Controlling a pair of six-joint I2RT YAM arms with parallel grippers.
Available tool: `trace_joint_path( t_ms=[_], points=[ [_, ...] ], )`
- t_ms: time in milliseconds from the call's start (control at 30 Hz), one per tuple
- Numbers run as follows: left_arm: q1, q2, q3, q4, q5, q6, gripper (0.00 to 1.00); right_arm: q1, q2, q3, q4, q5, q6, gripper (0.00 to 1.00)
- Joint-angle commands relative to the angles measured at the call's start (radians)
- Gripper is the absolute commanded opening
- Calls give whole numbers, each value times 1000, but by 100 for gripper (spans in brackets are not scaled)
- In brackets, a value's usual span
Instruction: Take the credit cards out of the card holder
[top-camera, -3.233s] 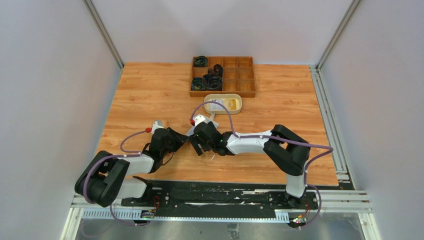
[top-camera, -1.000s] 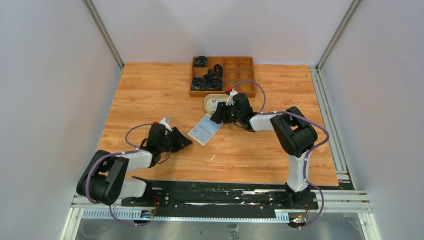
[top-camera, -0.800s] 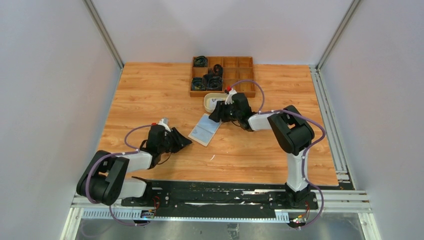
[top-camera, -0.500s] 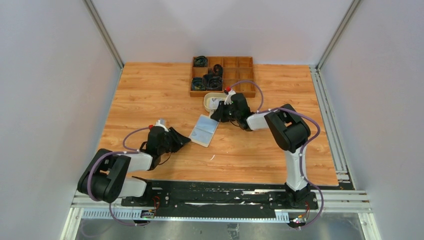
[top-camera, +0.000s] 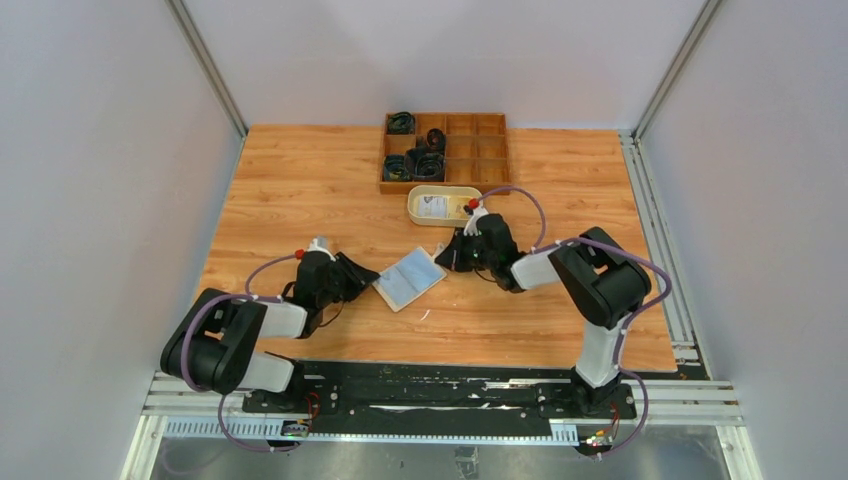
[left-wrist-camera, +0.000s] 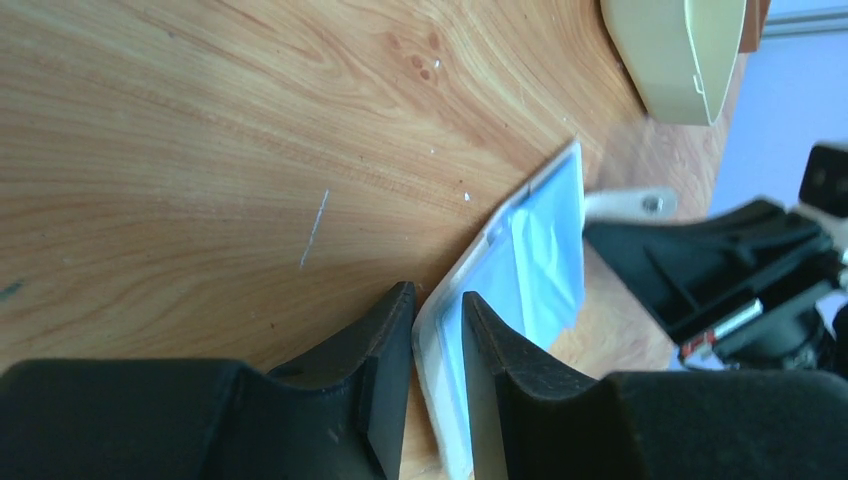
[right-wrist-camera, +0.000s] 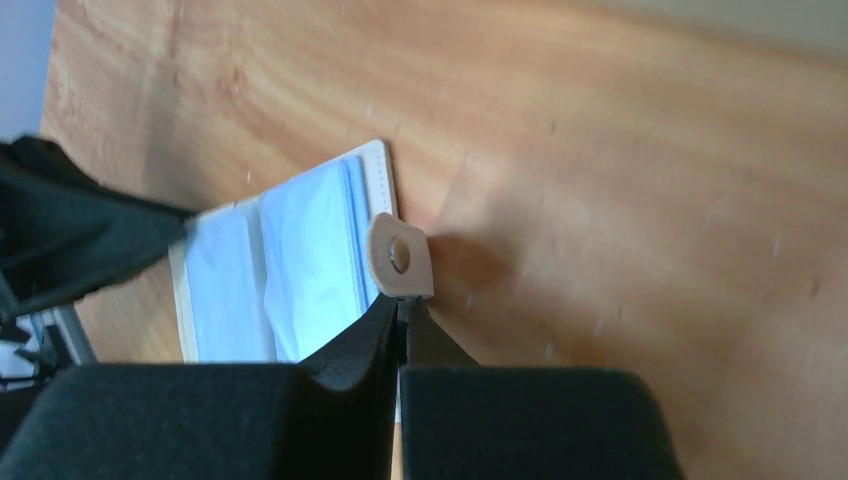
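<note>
**Top view.** The card holder (top-camera: 410, 279) lies spread open on the wooden table (top-camera: 300, 180), just below the middle of the frame, with an arm at each side. The left gripper (top-camera: 372, 283) meets its lower left edge and the right gripper (top-camera: 443, 262) its upper right corner. Bare board runs wide to the upper left and far right. Above the holder a cream dish (top-camera: 445, 222) sits apart from it, holding a pale flat piece I cannot identify. Behind the dish stands a compartmented wooden tray (top-camera: 490, 148), up against the back edge. Grey walls close in the left, back and right sides.

**Left wrist view.** The two black fingers (left-wrist-camera: 392, 330) stand a narrow slit apart, around the holder's near edge at the bottom centre. The holder rises from there toward the upper right. Its inner pockets (left-wrist-camera: 545, 250) show pale blue. The closure tab (left-wrist-camera: 625, 203) sticks out at the far end, where the other arm's black fingers reach it. The dish is in the upper right corner, well clear. The wood to the left is bare apart from a small scratch.

**Right wrist view.** The fingers (right-wrist-camera: 365, 345) are pressed together, pinching the base of the tab, low in the frame. The open holder and its blue pockets spread to the left. Free wood fills the right and top.
</note>
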Motion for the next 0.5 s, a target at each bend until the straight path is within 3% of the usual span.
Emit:
trace_joint_path(
  t_ms=[0, 467],
  points=[
    [5, 4, 30, -40, -44, 30, 33, 39, -102, -146, 40, 65, 65, 0],
    [5, -66, -3, -83, 30, 47, 33, 100, -103, -196, 118, 87, 152, 0]
  ],
)
